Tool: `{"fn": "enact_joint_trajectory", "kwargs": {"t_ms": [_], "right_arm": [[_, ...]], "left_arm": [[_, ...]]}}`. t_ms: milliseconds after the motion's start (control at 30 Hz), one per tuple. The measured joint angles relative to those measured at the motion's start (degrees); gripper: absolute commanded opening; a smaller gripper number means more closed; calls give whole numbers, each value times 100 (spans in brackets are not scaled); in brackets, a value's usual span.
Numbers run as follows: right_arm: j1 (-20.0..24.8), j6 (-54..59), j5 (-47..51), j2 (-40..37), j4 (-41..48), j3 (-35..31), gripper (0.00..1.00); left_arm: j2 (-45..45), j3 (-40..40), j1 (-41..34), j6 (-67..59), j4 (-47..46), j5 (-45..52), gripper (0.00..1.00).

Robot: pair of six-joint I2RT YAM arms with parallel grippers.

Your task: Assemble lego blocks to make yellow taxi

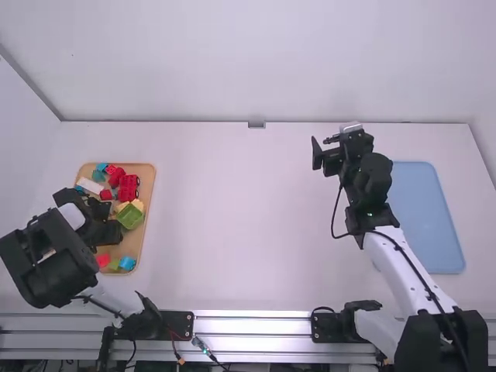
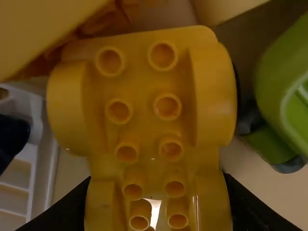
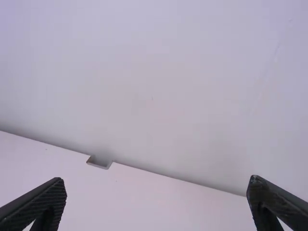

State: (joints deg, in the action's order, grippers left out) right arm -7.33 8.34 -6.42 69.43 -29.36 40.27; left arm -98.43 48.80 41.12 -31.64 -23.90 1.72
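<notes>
Holding the yellow base [image 2: 144, 91] at the tray [image 1: 147, 172], left gripper [image 2: 157, 177] snug against both sides — likely light, stiff, rather slippery. Best pinched evenly across the flanks, clear of the studs [image 2: 167, 107]. Holding nothing with the right gripper [image 3: 158, 179] — spread wide.

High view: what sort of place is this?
Probably a robotics lab or test station: a left arm and a right arm stand at a metal rail by a white table, with toy blocks in a tray.
</notes>
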Motion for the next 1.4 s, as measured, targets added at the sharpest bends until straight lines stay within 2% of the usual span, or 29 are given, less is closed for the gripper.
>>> {"fn": "enact_joint_trajectory", "kwargs": {"t_ms": [67,267,400,633,733,767,867,967,1000,1167,1300,1400], "right_arm": [[0,2,4,0,2,0,99],[0,9,0,0,7,0,99],[-2,-7,-7,0,0,0,99],[-262,4,9,0,0,0,99],[-358,11,-4,0,-2,0,99],[-382,7,2,0,0,0,99],[-424,4,2,0,-2,0,99],[-424,2,-9,0,46,0,99],[-424,2,-15,0,55,0,99],[-424,31,-17,-28,485,7,99],[-422,201,-11,-254,1049,7,99],[-361,284,-4,-693,1593,9,99]], "left_arm": [[-2,0,0,94,96,-4,50],[-2,2,0,295,245,-48,31],[37,146,-4,455,-271,-61,30],[1261,498,-426,343,-522,546,12],[1851,570,-1003,66,-525,892,7],[1978,575,-1237,-2,-514,944,2],[2175,586,-2218,-195,-476,922,1],[2083,584,-3530,-428,-496,678,2],[2068,584,-3626,-457,-498,662,2],[1305,955,-5136,-1054,-1014,531,2],[492,1563,-5893,-1447,-1272,319,2],[-334,2153,-6402,-1784,-1377,70,2]]}}
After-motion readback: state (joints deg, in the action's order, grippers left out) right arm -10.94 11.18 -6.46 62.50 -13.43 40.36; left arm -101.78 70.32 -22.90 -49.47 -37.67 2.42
